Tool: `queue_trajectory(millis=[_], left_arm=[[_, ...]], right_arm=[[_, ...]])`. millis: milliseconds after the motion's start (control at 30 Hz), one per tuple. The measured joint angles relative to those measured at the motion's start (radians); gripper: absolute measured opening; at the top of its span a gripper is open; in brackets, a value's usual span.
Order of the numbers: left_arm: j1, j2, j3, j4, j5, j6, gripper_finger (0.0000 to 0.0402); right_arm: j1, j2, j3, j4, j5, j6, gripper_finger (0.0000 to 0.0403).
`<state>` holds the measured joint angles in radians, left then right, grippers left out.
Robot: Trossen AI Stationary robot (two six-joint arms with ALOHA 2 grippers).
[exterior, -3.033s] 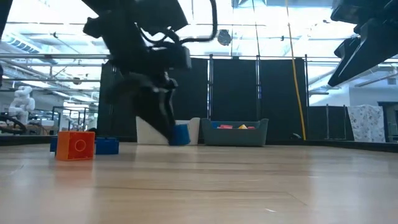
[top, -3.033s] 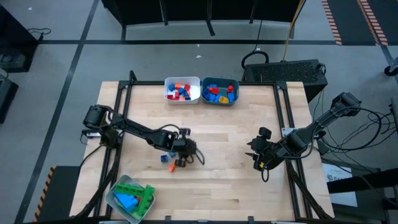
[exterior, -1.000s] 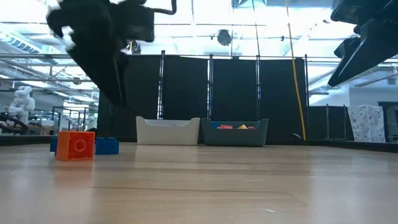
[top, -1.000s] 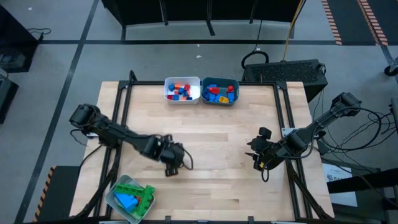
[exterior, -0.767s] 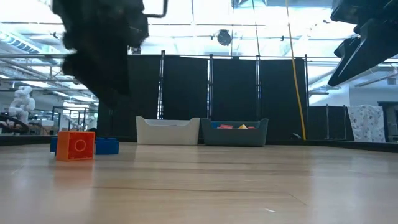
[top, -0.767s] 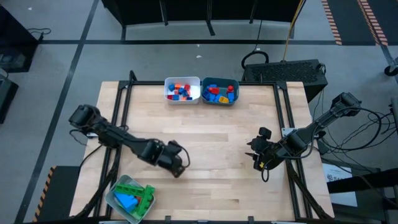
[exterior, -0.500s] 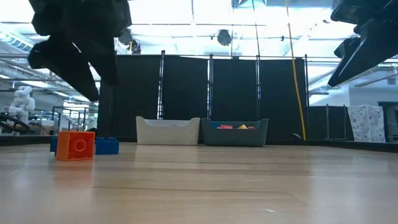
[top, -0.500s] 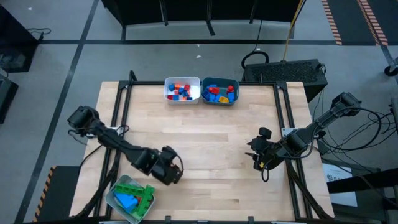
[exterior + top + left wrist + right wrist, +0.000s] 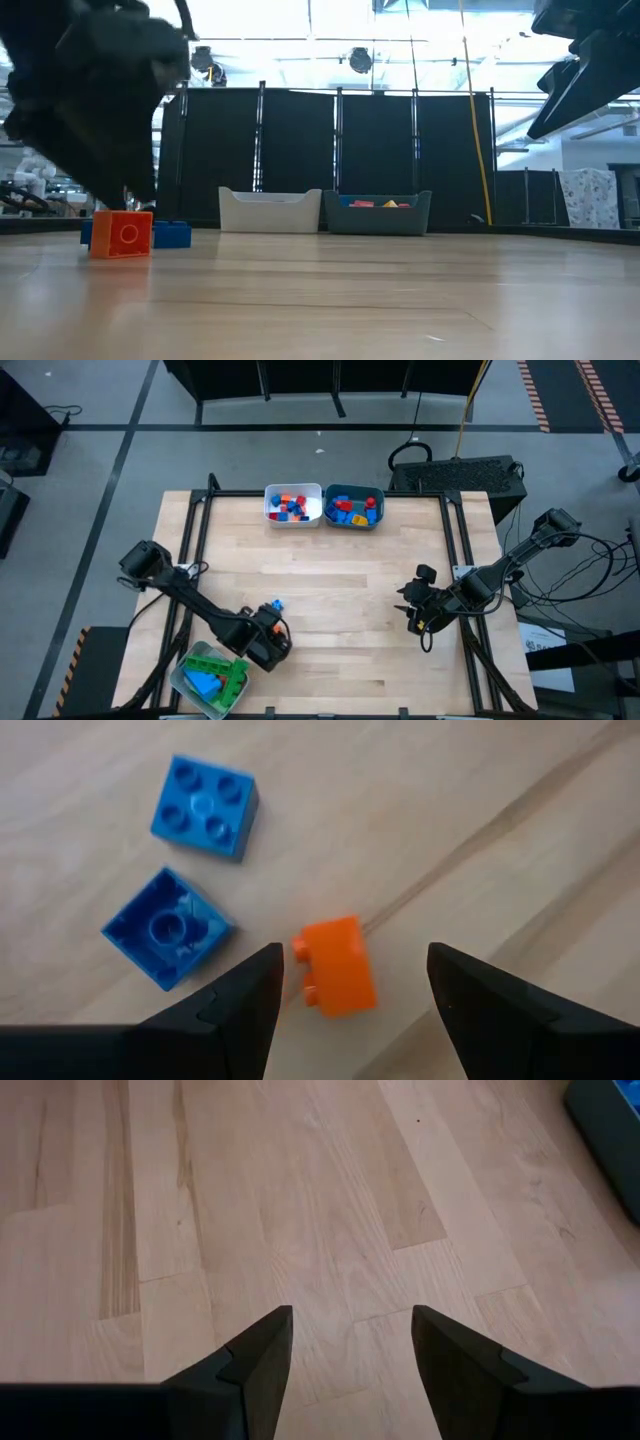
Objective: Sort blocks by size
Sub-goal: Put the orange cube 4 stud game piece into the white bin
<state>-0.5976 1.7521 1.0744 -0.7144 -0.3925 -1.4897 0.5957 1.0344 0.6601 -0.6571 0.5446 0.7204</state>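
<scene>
At the table's far edge, white bin (image 9: 293, 506) and teal bin (image 9: 353, 507) hold blocks (image 9: 290, 507); both arms' fingers (image 9: 245, 1005) spread, empty.

The table (image 9: 330, 590) is pale wood in long planks, with a fine grain, brown streaks and a smooth, faintly satin finish. On it lie 3 plastic blocks: an orange block (image 9: 336, 979) with a slightly glossy skin, and 2 blue blocks (image 9: 205, 807) (image 9: 167, 927), one showing smooth round studs, the other its hollow ribbed underside. The left gripper (image 9: 350, 995) has jaws of dark matt plastic; the right gripper (image 9: 350, 1342) has jaws that look the same. A black metal frame (image 9: 200, 510) edges the table.
</scene>
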Motion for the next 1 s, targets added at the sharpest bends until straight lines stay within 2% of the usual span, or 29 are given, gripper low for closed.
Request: queue_trajectory(millis=[267, 367, 467, 633, 867, 1000], left_arm=[[0.003, 0.097, 0.0, 0.006, 0.019, -0.031, 0.0249], [0.006, 0.125, 0.005, 0.007, 0.016, -0.05, 0.0236], [0.007, 0.141, 0.005, 0.008, 0.002, -0.051, 0.0197], [0.008, 0.14, 0.004, 0.014, -0.038, -0.052, 0.0099], [0.032, 0.145, 0.036, 0.013, -0.027, -0.036, 0.0094], [0.088, 0.134, 0.102, 0.026, -0.066, 0.104, 0.0094]], right_arm=[[0.0, 0.0, 0.0, 0.002, 0.0, 0.0, 0.0192], [0.0, 0.0, 0.0, 0.002, 0.0, 0.0, 0.0192], [0.0, 0.0, 0.0, 0.002, 0.0, 0.0, 0.0192], [0.0, 0.0, 0.0, 0.002, 0.0, 0.0, 0.0192], [0.0, 0.0, 0.0, 0.002, 0.0, 0.0, 0.0192], [0.0, 0.0, 0.0, 0.002, 0.0, 0.0, 0.0192]])
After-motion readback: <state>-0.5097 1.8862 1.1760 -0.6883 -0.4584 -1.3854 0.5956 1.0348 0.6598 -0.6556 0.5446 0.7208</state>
